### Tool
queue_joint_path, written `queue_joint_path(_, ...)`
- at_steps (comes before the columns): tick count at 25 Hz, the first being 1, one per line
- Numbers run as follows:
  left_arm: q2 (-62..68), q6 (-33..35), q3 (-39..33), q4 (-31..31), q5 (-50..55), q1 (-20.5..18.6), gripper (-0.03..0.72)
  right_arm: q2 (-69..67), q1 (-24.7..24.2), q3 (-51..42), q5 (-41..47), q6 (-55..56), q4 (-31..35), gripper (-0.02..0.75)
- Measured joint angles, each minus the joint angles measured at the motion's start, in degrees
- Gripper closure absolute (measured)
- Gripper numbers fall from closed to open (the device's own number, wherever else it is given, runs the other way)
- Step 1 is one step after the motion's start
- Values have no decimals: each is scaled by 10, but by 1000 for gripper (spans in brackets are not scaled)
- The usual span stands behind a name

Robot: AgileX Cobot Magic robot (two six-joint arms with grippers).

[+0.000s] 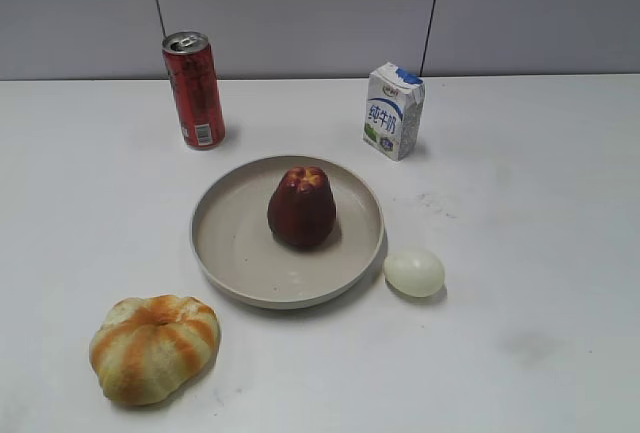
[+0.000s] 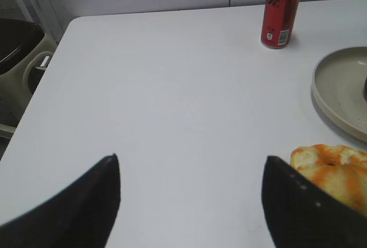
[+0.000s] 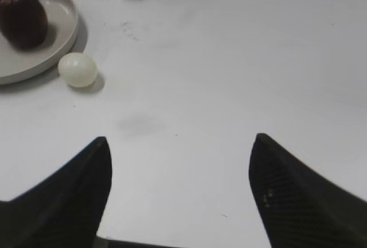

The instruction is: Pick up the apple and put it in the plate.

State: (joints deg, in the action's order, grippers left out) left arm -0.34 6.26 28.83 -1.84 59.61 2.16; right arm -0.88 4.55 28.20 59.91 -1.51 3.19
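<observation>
The dark red apple stands upright inside the beige plate at the table's middle. It also shows in the right wrist view, on the plate at the upper left. The plate's edge shows at the right of the left wrist view. My left gripper is open and empty over bare table, left of the plate. My right gripper is open and empty over bare table, right of the plate. Neither gripper shows in the exterior view.
A red can stands behind the plate to the left, a small milk carton behind to the right. A pale egg lies by the plate's right rim. An orange-striped bun sits at the front left.
</observation>
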Motion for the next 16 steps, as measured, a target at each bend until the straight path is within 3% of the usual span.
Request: queue_joint_path(16,0,0,0,0,0,0,104,12,-19,0,0,0,5,145)
